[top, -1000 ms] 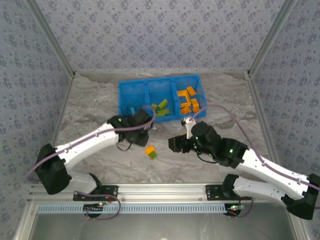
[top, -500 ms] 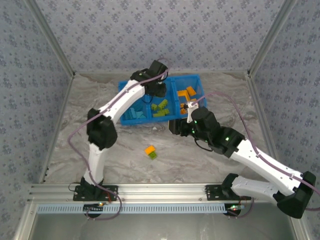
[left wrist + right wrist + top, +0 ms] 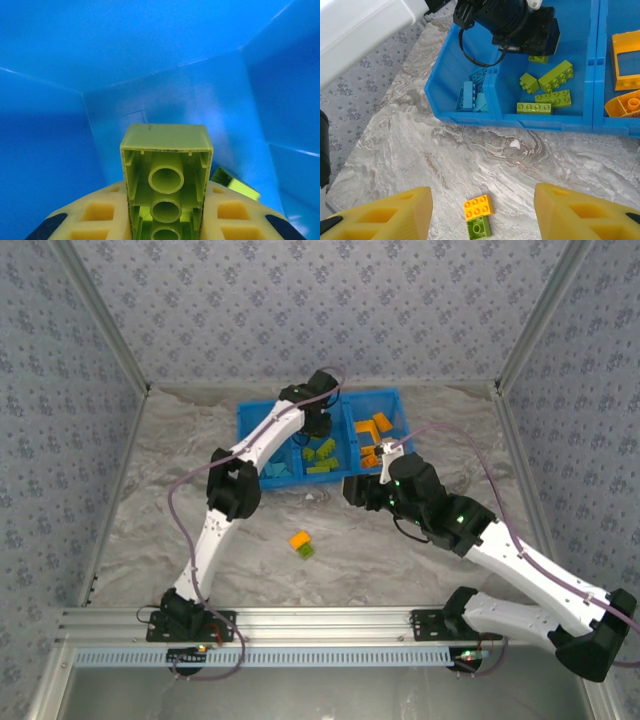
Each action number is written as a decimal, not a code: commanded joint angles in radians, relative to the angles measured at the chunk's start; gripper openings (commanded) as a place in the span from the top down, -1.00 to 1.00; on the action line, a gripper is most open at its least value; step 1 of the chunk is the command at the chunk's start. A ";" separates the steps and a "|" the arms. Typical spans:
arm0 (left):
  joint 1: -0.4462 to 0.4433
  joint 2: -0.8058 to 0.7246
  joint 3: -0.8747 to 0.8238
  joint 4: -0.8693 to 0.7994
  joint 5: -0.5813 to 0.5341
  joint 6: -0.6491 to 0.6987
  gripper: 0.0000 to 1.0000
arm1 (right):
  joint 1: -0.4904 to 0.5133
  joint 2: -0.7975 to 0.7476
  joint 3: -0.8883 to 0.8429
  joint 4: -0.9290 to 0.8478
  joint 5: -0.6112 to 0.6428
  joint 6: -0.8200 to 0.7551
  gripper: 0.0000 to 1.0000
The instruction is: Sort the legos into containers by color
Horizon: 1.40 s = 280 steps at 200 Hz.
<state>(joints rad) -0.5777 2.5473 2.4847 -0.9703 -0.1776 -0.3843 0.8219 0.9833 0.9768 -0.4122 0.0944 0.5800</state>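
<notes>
My left gripper [image 3: 166, 222] pinches green brick [image 3: 166, 165] by sides, seemingly inside bin [image 3: 150, 50]; light, stiff, slick; right gripper [image 3: 482, 210] spread

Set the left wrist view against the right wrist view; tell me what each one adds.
Left wrist: the hollow underside of a lime green brick, clamped in the left gripper. Right wrist: an orange brick and a green brick touching on the table, light blue bricks in an end compartment, the open right gripper. Both: the blue bin.
</notes>
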 commanded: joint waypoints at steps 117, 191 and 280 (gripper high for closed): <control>-0.009 0.016 0.056 0.019 0.001 -0.022 0.19 | -0.021 -0.016 -0.025 -0.005 0.048 0.036 -0.17; -0.022 -0.019 0.093 0.013 -0.023 -0.004 0.19 | -0.020 -0.030 -0.033 -0.012 0.058 0.037 -0.17; -0.043 -0.621 -0.320 0.138 -0.091 -0.097 0.30 | 0.116 0.167 0.009 -0.067 0.098 -0.040 -0.11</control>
<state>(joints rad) -0.6220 2.2139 2.3600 -0.9070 -0.2478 -0.4316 0.8719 1.0931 0.9516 -0.4377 0.1623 0.5827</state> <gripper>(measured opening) 0.352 0.558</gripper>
